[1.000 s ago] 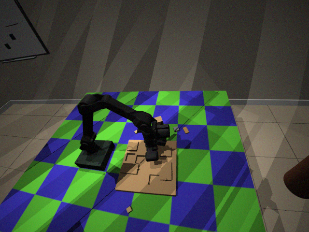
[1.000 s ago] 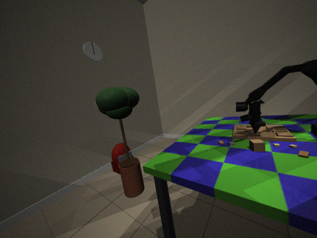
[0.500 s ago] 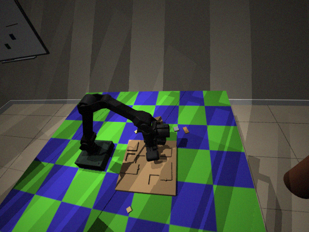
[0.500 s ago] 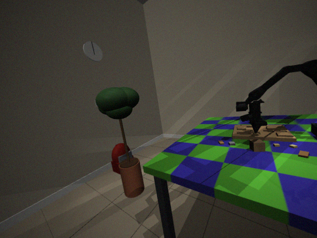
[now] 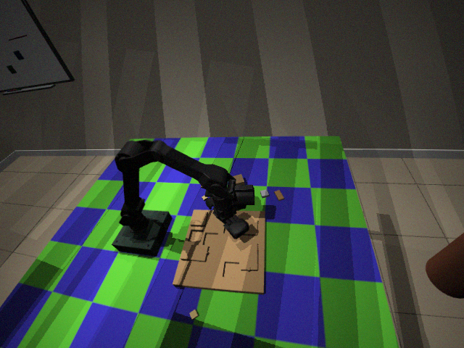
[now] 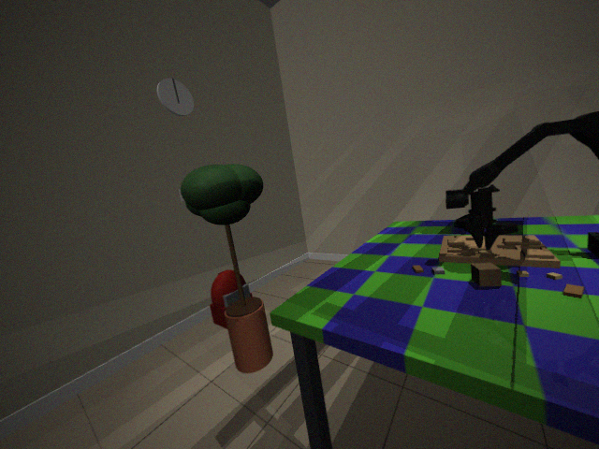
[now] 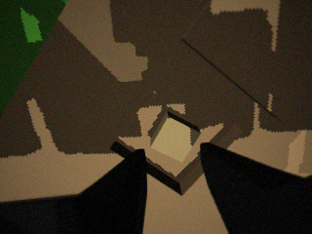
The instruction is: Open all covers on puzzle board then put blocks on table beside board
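Note:
The wooden puzzle board (image 5: 209, 280) (image 6: 449, 259) (image 7: 180, 219) lies on the table, with dark-edged rails and raised plates on it. My gripper (image 6: 484, 247) (image 7: 173, 154) points down, low over the board, its fingers parted and empty. In the wrist view a pale block (image 7: 172, 139) sits in an uncovered well just ahead of and between the fingertips, turned at an angle to them. An L-shaped rail (image 7: 181, 187) borders the well on the near side. In the top view the arm hides this well, and I cannot tell how each cover stands.
Small flat pieces lie off the board: a grey one (image 5: 264, 193) (image 6: 438, 269), an orange-brown one (image 5: 279, 195) (image 6: 417, 268), a tan one (image 5: 193, 313) and others (image 6: 554, 276) (image 6: 573, 290). A larger brown box (image 5: 238, 178) (image 6: 486, 275) stands behind the board.

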Controlling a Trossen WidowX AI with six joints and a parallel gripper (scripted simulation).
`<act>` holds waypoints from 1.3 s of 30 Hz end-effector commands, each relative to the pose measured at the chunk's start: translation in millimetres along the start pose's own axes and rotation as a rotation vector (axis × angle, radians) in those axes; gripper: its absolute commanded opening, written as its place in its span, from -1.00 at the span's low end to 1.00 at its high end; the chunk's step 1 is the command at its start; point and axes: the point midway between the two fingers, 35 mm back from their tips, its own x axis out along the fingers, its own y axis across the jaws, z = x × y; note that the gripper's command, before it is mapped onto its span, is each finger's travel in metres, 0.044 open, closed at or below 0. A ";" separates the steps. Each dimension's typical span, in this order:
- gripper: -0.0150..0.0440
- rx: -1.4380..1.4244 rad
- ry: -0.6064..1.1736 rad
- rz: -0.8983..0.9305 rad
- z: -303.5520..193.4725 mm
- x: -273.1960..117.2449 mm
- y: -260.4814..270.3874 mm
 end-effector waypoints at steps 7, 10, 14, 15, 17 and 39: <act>0.00 -0.270 -0.010 -0.010 3.0 -16.9 -2.5; 0.00 -0.358 -0.010 -0.011 3.1 -21.3 -2.6; 0.00 -0.475 -0.010 -0.012 3.1 -27.2 -2.7; 0.00 -0.504 -0.010 -0.012 3.1 -28.6 -2.7; 0.00 -0.563 -0.010 -0.012 3.1 -31.6 -2.7; 0.00 -0.963 -0.009 -0.015 2.2 -52.5 -2.1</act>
